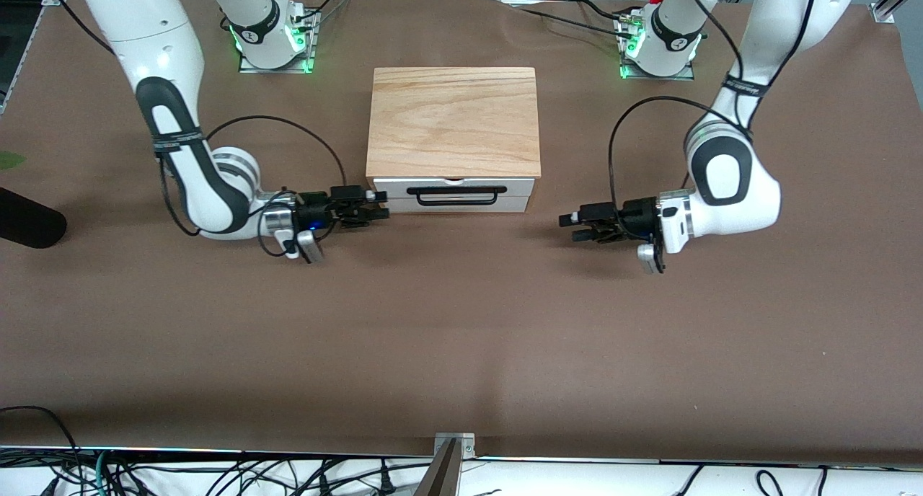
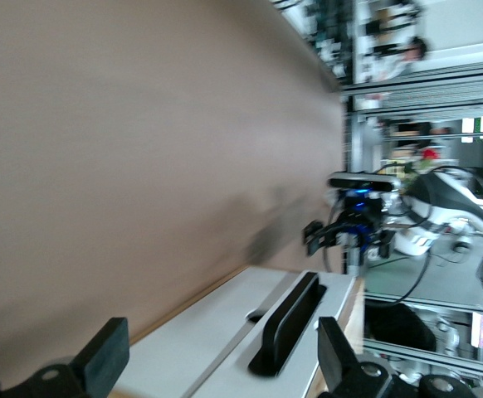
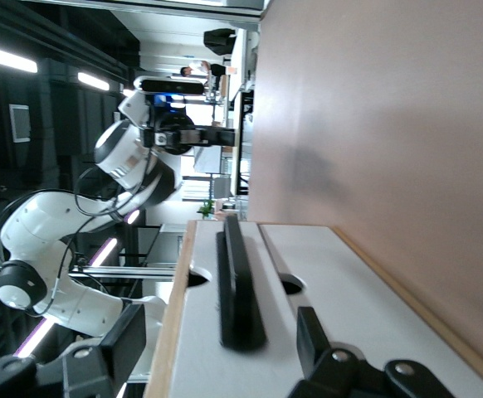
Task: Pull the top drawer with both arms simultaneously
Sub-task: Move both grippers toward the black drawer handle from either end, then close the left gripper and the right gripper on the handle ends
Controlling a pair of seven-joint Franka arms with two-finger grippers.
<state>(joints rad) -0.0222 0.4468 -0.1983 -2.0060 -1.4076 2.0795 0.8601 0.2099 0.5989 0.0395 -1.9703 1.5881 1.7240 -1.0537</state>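
Note:
The cabinet has a light wood-grain top (image 1: 454, 117). The top drawer (image 1: 515, 185) is shut, its white front flush, with a long black bar handle (image 1: 456, 195). My right gripper (image 1: 376, 206) is well above the table at the front corner of the cabinet toward the right arm's end, open and empty. In the right wrist view (image 3: 221, 340) the handle (image 3: 237, 282) lies between the open fingers but apart from them. My left gripper (image 1: 570, 227) is open and empty, high over the table, a gap away from the cabinet's other front corner. In the left wrist view (image 2: 221, 356) it faces the handle (image 2: 291, 319).
The brown table (image 1: 461, 337) spreads wide toward the front camera. A dark rounded object (image 1: 29, 222) lies at the right arm's end. The arm bases (image 1: 274, 45) (image 1: 660, 49) stand at the table's edge. A metal bracket (image 1: 454, 445) sits on the edge nearest the front camera.

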